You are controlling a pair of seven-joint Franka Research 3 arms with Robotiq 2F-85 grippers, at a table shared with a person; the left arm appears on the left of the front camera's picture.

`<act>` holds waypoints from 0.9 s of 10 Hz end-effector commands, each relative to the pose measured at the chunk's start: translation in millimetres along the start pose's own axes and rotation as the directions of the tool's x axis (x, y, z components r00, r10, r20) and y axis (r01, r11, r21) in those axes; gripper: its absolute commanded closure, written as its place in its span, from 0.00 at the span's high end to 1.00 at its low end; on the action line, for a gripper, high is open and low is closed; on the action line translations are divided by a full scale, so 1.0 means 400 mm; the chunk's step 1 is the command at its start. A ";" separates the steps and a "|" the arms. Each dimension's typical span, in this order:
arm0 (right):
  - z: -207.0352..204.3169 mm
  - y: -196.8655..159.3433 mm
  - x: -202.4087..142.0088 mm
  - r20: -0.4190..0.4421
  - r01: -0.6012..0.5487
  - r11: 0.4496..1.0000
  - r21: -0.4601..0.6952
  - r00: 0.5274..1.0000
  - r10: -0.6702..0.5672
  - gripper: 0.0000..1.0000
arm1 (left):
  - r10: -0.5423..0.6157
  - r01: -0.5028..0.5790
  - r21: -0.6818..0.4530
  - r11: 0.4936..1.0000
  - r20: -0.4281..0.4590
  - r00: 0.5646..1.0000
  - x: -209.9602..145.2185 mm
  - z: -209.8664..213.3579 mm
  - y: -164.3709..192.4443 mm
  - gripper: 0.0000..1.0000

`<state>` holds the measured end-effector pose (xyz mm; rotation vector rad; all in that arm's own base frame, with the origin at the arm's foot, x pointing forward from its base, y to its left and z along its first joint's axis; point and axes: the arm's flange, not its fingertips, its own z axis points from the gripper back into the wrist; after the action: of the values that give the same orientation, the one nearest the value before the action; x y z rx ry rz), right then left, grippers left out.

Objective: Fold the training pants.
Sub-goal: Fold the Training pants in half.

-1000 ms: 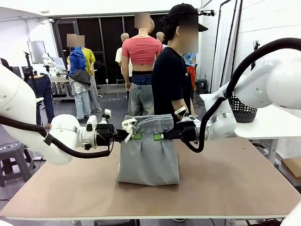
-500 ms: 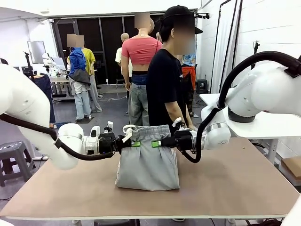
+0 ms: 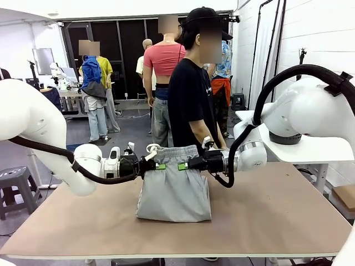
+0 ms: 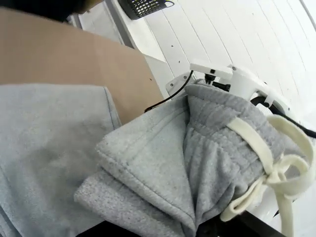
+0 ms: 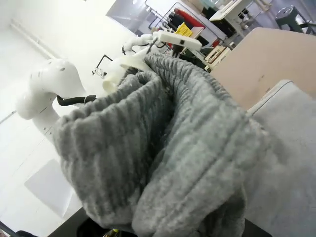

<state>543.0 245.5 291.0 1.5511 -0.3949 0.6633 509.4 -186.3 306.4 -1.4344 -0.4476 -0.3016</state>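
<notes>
No readable text, label or number anywhere

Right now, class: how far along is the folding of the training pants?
Done: the training pants look doubled, lower part on the table. In hand: left pincer and right pincer hold the waistband raised. Left: lay it down and finish folding.

- A brown table (image 3: 277, 216) spans the lower half of the frame.
- Grey training pants (image 3: 174, 191) rest on it at centre frame, lower folded part on the surface, waistband raised above.
</notes>
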 end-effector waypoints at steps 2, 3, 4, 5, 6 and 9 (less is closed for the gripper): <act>0.009 0.001 -0.011 0.007 0.001 1.000 0.000 1.000 -0.001 0.00 | 0.070 -0.070 -0.011 0.997 -0.003 0.998 -0.005 -0.004 0.021 0.00; -0.002 0.001 -0.001 -0.001 0.000 1.000 0.002 1.000 0.000 0.00 | -0.003 0.003 0.000 1.000 -0.005 1.000 -0.006 -0.002 -0.012 0.00; 0.009 -0.025 0.019 0.042 0.065 0.998 0.004 0.997 -0.065 0.00 | 0.069 -0.068 0.056 0.996 -0.008 0.998 0.023 -0.008 -0.005 0.00; 0.020 -0.043 0.037 0.062 0.102 0.995 -0.003 0.993 -0.102 0.00 | 0.153 -0.151 0.066 0.986 -0.021 0.988 0.051 -0.009 0.012 0.00; 0.024 -0.057 0.050 0.072 0.130 0.992 0.006 0.989 -0.130 0.00 | 0.192 -0.189 0.089 0.978 -0.027 0.981 0.065 -0.005 0.021 0.00; 0.038 -0.099 0.058 0.078 0.217 0.975 -0.044 0.974 -0.214 0.00 | 0.284 -0.275 0.163 0.948 -0.039 0.958 0.076 -0.007 0.057 0.00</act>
<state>571.7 242.0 271.8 1.5589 -0.2912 0.4836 537.0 -193.2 303.6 -1.3520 -0.2410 -0.0982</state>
